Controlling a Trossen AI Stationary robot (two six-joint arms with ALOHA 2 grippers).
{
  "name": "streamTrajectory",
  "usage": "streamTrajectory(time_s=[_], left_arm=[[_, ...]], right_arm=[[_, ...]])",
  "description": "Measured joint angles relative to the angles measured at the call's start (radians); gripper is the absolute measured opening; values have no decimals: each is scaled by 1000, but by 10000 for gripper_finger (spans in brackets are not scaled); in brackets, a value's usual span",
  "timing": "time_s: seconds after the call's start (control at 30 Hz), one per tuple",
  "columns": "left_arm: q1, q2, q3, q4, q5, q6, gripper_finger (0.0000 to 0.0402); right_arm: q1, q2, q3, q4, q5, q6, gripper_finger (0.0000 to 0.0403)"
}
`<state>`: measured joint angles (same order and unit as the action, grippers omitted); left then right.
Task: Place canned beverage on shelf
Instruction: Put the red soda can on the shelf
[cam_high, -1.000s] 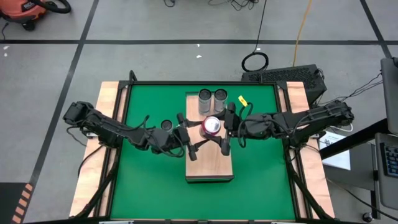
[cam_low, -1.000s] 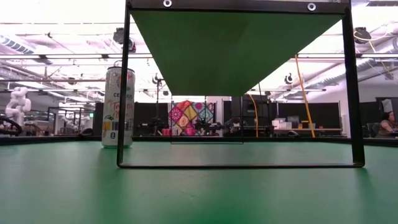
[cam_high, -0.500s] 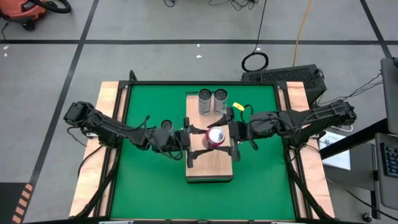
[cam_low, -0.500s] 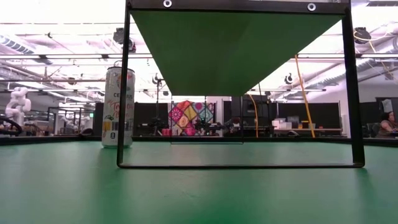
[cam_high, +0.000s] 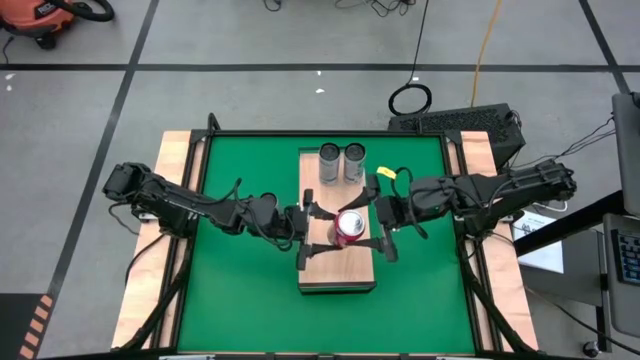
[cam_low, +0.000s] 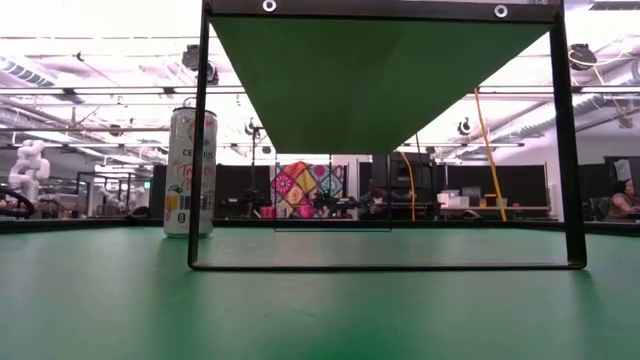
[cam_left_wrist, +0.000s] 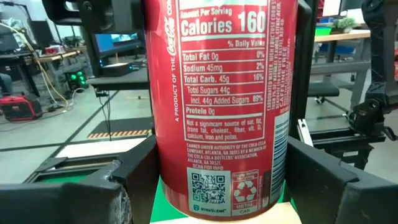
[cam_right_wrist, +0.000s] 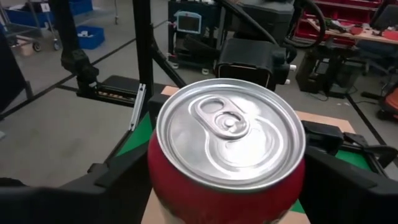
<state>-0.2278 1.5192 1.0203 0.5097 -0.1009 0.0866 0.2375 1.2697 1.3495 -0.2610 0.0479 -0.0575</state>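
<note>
Both the left gripper (cam_high: 318, 228) and right gripper (cam_high: 372, 225) flank the red Coca-Cola can (cam_high: 348, 226) over the shelf (cam_high: 338, 272), seemingly clamping it, so release remains.

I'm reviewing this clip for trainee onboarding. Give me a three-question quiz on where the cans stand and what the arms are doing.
1. True or false: two grey cans stand at the far end of the shelf.
2. Multiple choice: the red can sits between which end effectors? A) left only B) right only C) both
3. Fill in: the tall white can stands on the green ____, off the shelf.

Key: 1 true. 2 C; the left end effector and the right end effector flank it from opposite sides. 3 tabletop.
</note>
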Motion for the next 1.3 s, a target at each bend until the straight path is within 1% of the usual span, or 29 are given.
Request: streamTrajectory(time_s=[0.17, 0.27, 0.43, 0.53, 0.6, 0.73, 0.87, 0.93, 1.0, 1.23, 1.3], left_arm=[[5, 0, 0, -9, 4, 5, 274], [6, -1, 0, -17, 2, 5, 276], [5, -1, 0, -23, -10, 5, 299], [3, -1, 0, -33, -64, 7, 320], [4, -4, 3, -36, -79, 7, 333], [2, -6, 3, -75, -108, -2, 350], [-7, -24, 3, -135, -190, -28, 353], [-18, -43, 2, -197, -228, -30, 354], [-26, -57, 3, -221, -266, -42, 354], [-64, -126, 2, -368, -371, -81, 354], [-73, -137, 2, -382, -379, -82, 354]], right_arm=[[0, -1, 0, -3, 1, 1, 299], [0, -1, 0, -9, 1, 0, 296], [0, -1, 0, -31, 1, 0, 296], [-1, -1, 0, -61, 8, 12, 296], [0, -1, -3, -101, 10, 21, 296], [0, -2, -21, -101, 71, 31, 295], [2, -5, -69, -90, 109, 54, 294], [2, -5, -104, -65, 112, 62, 294], [2, -5, -134, -32, 117, 73, 294], [3, -6, -223, 48, 224, 87, 294], [2, -6, -235, 64, 250, 76, 294]])
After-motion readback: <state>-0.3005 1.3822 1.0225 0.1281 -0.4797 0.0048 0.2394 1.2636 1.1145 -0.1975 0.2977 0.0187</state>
